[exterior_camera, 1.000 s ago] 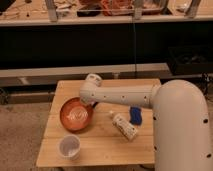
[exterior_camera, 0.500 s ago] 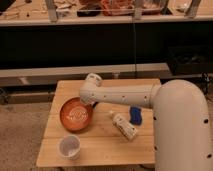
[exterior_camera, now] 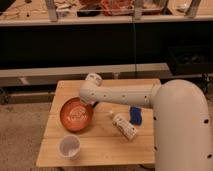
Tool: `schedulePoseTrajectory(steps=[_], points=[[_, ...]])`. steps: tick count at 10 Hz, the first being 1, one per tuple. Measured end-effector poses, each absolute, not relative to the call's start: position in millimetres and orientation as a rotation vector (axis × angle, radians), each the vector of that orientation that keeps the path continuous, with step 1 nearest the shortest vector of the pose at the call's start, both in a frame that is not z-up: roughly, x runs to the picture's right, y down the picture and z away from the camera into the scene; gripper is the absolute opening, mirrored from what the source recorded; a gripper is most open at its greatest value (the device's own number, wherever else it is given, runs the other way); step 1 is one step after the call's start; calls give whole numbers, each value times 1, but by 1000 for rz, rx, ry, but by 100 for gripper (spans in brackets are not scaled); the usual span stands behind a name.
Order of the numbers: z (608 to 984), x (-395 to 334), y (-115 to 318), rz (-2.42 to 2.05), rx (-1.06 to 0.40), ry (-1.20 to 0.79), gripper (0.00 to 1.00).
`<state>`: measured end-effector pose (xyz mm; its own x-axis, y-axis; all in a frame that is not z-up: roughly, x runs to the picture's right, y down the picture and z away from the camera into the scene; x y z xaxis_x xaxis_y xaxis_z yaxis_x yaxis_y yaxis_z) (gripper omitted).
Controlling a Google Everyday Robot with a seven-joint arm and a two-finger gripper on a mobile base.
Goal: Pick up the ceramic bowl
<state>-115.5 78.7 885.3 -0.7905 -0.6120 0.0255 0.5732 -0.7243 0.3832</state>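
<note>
A small light-wood table [exterior_camera: 102, 149] is seen from slightly above, and a white robot arm [exterior_camera: 120, 94] reaches across it from the right.

Farthest left of the gripper is the table's left edge, with open speckled floor [exterior_camera: 20, 135] beyond it. The ceramic bowl [exterior_camera: 76, 114] is wide and shallow, glossy orange inside with a darker brownish rim. It sits upright on the left half of the table, immediately left of the gripper. Its left rim is near the table's left edge but fully on the wood.

Nearer the camera than the gripper and to its left, a white cup [exterior_camera: 69, 147] stands upright close to the front edge, apart from the bowl. Bare wood lies to the cup's right.

The gripper [exterior_camera: 92, 104] hangs at the bowl's right rim, below the arm's bent wrist (it shows only as a dark shape). It is closed; whether it is touching the rim cannot be told.

Right of the gripper, a white bottle [exterior_camera: 124, 125] lies on its side at a diagonal. A small blue object [exterior_camera: 135, 114] lies just beyond it. Farther right, the robot's bulky white body [exterior_camera: 182, 130] covers the table's right edge.

Behind the gripper, past the table's far edge, stands dark shelving [exterior_camera: 100, 47].
</note>
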Motion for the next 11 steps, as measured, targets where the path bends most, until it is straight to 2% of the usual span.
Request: schedulePoseTrajectory(steps=[11], points=[[882, -119, 76, -2503, 164, -504, 2]])
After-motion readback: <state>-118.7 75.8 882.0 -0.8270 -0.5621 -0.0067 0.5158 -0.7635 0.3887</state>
